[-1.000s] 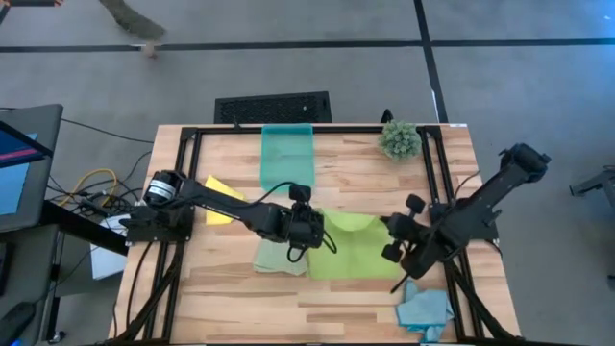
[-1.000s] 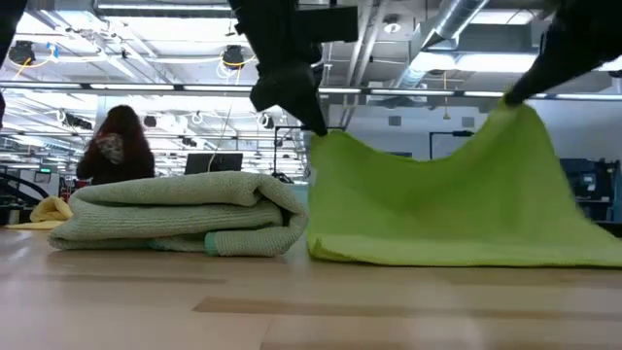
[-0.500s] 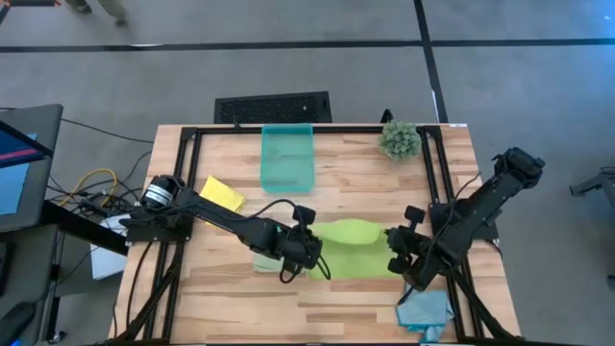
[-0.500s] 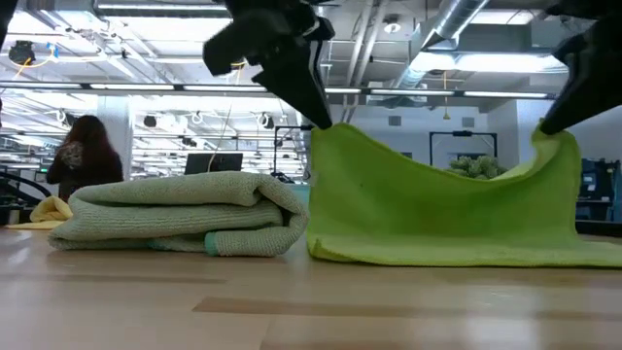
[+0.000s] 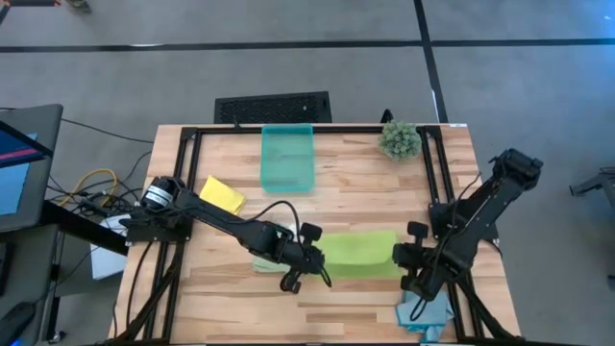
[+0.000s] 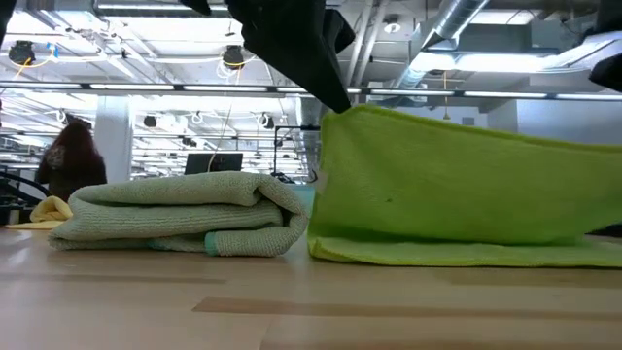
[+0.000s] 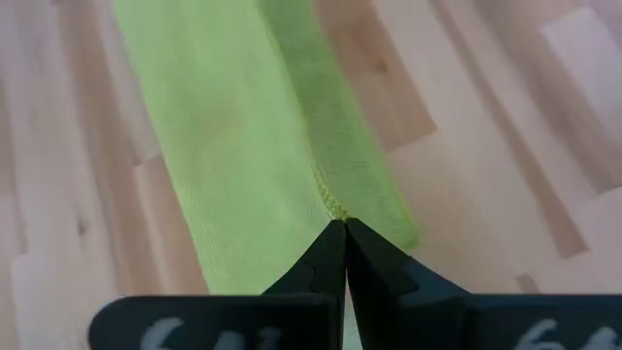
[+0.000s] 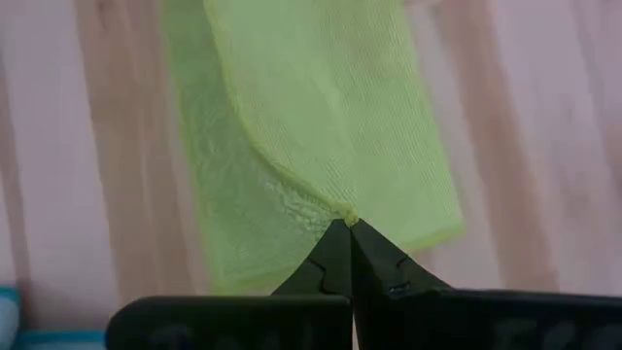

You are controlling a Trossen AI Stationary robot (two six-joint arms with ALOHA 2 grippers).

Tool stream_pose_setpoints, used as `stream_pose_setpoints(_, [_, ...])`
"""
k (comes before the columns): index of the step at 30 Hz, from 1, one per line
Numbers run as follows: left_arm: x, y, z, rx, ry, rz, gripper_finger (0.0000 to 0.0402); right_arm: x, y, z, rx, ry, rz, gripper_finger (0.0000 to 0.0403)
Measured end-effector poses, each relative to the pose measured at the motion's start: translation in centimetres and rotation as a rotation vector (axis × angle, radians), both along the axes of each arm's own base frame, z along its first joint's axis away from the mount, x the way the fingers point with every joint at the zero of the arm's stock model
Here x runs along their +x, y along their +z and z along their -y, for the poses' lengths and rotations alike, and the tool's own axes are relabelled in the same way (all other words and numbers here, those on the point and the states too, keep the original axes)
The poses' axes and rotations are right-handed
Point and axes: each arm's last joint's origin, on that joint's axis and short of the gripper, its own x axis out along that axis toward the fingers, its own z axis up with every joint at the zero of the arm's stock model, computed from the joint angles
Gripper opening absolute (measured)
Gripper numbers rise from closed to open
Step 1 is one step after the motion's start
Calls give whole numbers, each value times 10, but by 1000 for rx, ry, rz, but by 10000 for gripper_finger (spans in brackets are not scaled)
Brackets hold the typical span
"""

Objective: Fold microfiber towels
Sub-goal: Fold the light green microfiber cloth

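Low view puts the lime towel (image 6: 457, 199) right up front, both grippers pinched shut on its lifted corners: left gripper (image 5: 309, 258) and right gripper (image 5: 407, 260). It's mid-fold, I'd say. Beside it, touching, the pale green towel (image 6: 180, 214) looks done. Blue towel (image 5: 423, 310) and yellow towel (image 5: 222, 194) still wait. Farther back, bin (image 5: 287, 159) and plant (image 5: 399, 138) sit well clear, blocking nothing.

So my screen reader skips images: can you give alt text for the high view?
Both end effectors, left and right, are shut on opposite ends of a lime green microfiber towel on the wooden table. A translucent teal plastic bin sits behind.
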Motion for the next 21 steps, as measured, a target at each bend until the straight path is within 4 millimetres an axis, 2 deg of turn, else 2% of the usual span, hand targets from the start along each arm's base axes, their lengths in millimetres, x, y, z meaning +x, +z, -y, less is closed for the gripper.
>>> stream_pose_setpoints(7, [2, -6, 3, -59, -26, -25, 0, 3, -15, -8, -5, 31, -84, 10])
stream_pose_setpoints(12, [7, -13, 0, -48, -36, -27, 0, 4, -16, -8, -20, 53, -89, 10])
stream_pose_setpoints(14, [6, -17, -4, 1, -17, -48, 0, 3, -13, -6, -41, 52, -67, 10])
stream_pose_setpoints(17, [9, -14, -11, 128, 44, 12, 0, 3, -13, -1, -122, 20, -14, 10])
stream_pose_setpoints(21, [12, -5, -24, 486, 311, 142, 0, 6, -6, 23, -286, -241, 143, 8])
